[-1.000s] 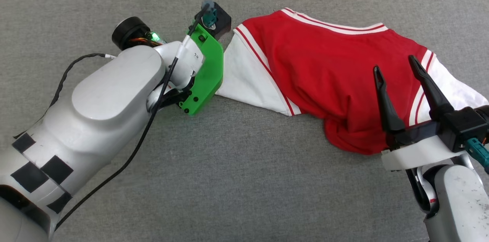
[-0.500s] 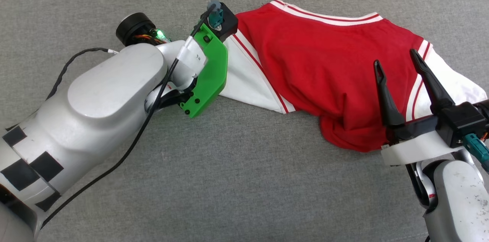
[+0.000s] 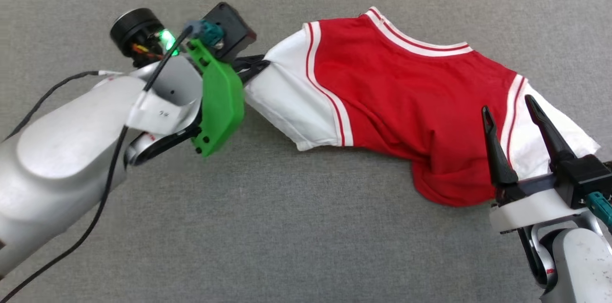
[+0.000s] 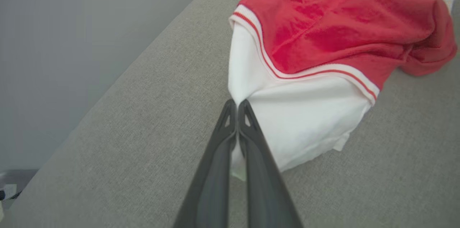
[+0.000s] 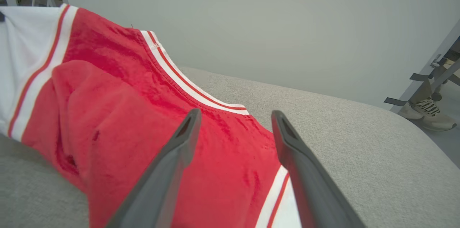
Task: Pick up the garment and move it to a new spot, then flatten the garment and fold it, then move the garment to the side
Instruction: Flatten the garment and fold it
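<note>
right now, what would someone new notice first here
The red garment with white sleeves lies crumpled across the middle of the grey padded surface. The left gripper is shut on its white sleeve at the left end, while the right gripper hovers open over the right end.

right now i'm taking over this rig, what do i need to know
Left gripper: shut on the garment, at its white sleeve edge.
Right gripper: open over the red body near the other sleeve, holding nothing.
The garment lies bunched, not flat, on the grey fabric surface.
Done: sleeve gripped.
Left: carry to a new spot, flatten, fold, move aside.
</note>
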Available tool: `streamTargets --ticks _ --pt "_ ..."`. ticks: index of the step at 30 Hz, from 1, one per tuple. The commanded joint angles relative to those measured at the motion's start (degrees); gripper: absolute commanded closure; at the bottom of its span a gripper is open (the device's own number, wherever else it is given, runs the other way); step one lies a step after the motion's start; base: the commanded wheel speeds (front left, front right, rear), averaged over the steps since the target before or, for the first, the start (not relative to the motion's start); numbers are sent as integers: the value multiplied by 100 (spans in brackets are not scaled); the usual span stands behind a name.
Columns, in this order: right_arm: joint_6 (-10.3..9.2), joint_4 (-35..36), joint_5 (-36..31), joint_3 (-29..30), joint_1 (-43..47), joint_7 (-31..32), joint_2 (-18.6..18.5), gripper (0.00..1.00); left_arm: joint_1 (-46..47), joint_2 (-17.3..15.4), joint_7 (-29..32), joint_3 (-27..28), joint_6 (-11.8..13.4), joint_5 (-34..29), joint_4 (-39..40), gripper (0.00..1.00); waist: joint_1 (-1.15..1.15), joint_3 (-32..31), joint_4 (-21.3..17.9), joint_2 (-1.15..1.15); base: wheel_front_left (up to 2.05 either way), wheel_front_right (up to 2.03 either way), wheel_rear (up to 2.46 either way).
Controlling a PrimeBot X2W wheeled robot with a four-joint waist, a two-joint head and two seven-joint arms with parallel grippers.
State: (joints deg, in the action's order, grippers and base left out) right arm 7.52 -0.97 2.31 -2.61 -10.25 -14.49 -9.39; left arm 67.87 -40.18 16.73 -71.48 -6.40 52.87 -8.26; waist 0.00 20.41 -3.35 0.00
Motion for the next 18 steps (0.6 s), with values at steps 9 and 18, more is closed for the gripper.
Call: streamTargets --ticks 9,18 --pt "-3 39 -7 202 361 -51 62 0 -1031 -1770 -287 284 942 396 1623 100 0 -476 563 0 0 0 0" --pt "-3 60 -47 55 222 -51 65 0 -1303 -2226 -473 398 1320 584 1646 100 0 -231 497 0 0 0 0"
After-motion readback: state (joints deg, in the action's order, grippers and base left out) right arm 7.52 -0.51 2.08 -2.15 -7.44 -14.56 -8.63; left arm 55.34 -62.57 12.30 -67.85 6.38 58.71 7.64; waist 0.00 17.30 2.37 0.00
